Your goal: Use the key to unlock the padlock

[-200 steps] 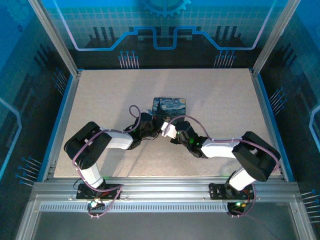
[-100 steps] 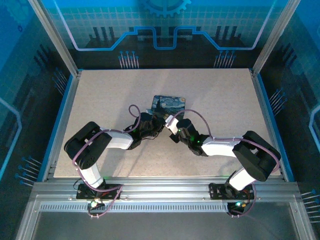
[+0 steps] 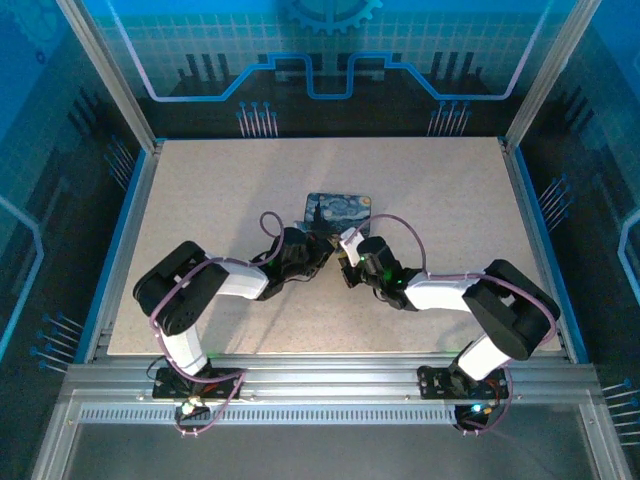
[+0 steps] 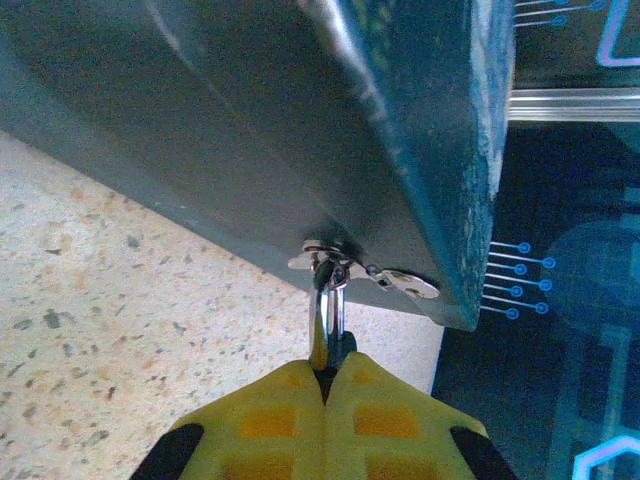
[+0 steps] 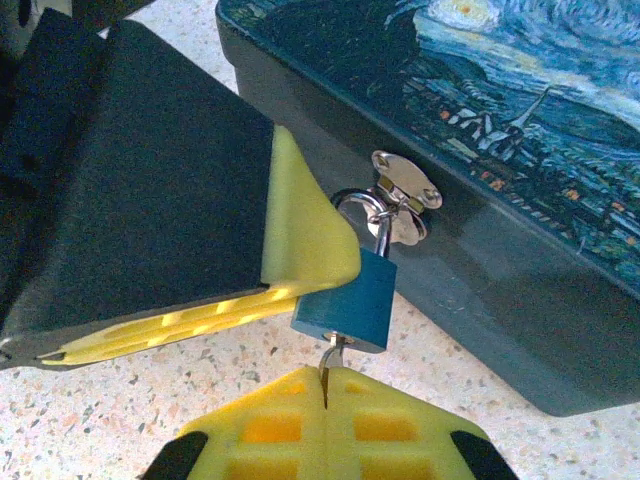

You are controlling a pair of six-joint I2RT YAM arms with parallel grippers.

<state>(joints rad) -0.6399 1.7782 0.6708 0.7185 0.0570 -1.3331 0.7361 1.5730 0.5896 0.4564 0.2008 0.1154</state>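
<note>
The padlock (image 5: 352, 298) has a small blue body and a silvery shackle (image 4: 335, 305), and it hangs from the hasp (image 5: 405, 190) on the front of the blue painted tin (image 5: 520, 120). My left gripper (image 4: 326, 372) is shut beside the padlock, its yellow pad (image 5: 300, 235) pressed against the body's left side. The thin grey key (image 5: 331, 352) stands in the keyhole on the padlock's underside. My right gripper (image 5: 326, 380) is shut on the key, just below the padlock. From above, both grippers meet in front of the tin (image 3: 338, 211).
The tin lies mid-table on the speckled tabletop (image 3: 200, 190). Both arms reach in low, with their cables looping above the wrists. Aluminium rails (image 3: 330, 375) run along the near edge, and blue panels wall the sides and back.
The right wrist has turned. The left arm has barely moved. Both grippers stay shut.
</note>
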